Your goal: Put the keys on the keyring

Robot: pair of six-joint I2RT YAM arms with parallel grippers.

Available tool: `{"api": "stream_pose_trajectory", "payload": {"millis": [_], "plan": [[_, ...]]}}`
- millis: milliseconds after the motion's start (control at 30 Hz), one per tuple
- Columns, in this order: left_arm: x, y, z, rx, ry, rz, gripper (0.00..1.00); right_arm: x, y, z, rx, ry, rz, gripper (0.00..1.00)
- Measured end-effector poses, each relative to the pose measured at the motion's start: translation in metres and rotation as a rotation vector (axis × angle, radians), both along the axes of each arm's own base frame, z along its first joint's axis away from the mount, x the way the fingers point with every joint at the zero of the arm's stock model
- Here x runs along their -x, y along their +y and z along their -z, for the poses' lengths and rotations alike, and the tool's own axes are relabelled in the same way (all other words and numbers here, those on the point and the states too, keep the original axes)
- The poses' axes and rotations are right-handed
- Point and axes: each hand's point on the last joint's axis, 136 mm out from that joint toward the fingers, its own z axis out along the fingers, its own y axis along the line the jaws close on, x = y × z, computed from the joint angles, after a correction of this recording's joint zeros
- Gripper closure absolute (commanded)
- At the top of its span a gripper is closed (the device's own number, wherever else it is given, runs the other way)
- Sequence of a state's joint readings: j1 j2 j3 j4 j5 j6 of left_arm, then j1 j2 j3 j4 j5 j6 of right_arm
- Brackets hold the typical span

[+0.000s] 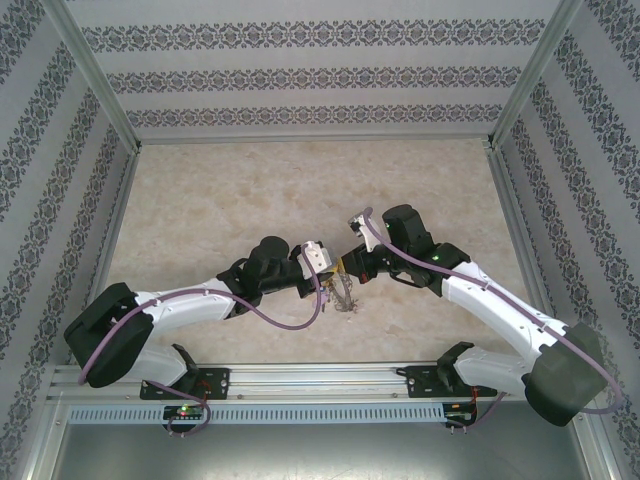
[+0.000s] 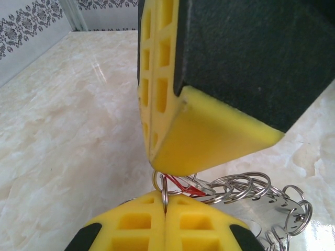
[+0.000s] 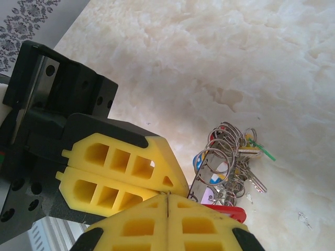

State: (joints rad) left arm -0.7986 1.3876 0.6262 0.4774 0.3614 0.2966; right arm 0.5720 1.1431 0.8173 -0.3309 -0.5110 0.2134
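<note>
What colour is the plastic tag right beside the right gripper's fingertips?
The tag is red; the right wrist view shows it best.

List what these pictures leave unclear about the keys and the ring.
- Top external view: large grey metal keyring, too small to count its keys.
- Left wrist view: red plastic tag, mostly hidden under the right end effector.
- Right wrist view: that tag's key, hidden behind the same end effector.

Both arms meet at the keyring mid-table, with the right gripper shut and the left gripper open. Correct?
Not quite: the left gripper is shut too, pinching a small ring at the keyring, as the left wrist view shows. The right gripper is shut, at mid-table.
</note>
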Motion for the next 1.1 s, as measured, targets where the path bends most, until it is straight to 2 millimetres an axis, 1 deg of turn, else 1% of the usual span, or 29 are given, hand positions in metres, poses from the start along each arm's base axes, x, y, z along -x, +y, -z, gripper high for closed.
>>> {"api": "stream_pose_trajectory", "payload": {"millis": [167, 333, 367, 400, 467, 533, 700, 833, 900, 933, 967, 1100], "plan": [[0.0, 0.0, 0.0, 0.0, 0.0, 0.0, 1.0, -0.001, -0.001, 0.001, 0.008, -0.004, 0.007, 1.0], [-0.001, 0.0, 0.0, 0.0, -0.001, -0.003, 0.99, -0.007, -0.01, 0.006, 0.037, 0.001, 0.045, 1.0], [-0.001, 0.0, 0.0, 0.0, -0.001, -0.003, 0.94, -0.007, -0.01, 0.006, 0.036, 0.002, 0.046, 1.0], [-0.001, 0.0, 0.0, 0.0, -0.002, -0.003, 0.91, -0.006, -0.01, 0.006, 0.034, 0.004, 0.043, 1.0], [-0.001, 0.0, 0.0, 0.001, -0.001, -0.003, 0.89, -0.005, -0.008, 0.004, 0.024, 0.007, 0.037, 1.0], [-0.001, 0.0, -0.001, 0.002, -0.002, -0.004, 0.81, -0.005, -0.006, 0.002, 0.01, 0.007, 0.031, 1.0], [-0.002, 0.0, -0.004, 0.014, -0.008, -0.01, 0.76, -0.005, -0.005, 0.0, -0.006, 0.011, 0.03, 1.0], [-0.003, -0.001, -0.011, 0.035, -0.023, -0.015, 0.7, -0.011, -0.011, 0.001, -0.001, 0.012, 0.059, 1.0], [-0.004, 0.001, -0.017, 0.048, -0.037, -0.025, 0.68, -0.016, -0.017, 0.005, 0.009, 0.016, 0.088, 1.0], [-0.004, 0.002, -0.021, 0.056, -0.046, -0.03, 0.61, -0.019, -0.022, 0.008, 0.015, 0.021, 0.107, 1.0], [-0.004, 0.003, -0.024, 0.065, -0.05, -0.036, 0.59, -0.02, -0.025, 0.012, 0.022, 0.028, 0.121, 1.0], [-0.005, 0.009, -0.04, 0.103, -0.083, -0.064, 0.58, -0.023, -0.043, 0.032, 0.053, 0.081, 0.186, 1.0]]}}
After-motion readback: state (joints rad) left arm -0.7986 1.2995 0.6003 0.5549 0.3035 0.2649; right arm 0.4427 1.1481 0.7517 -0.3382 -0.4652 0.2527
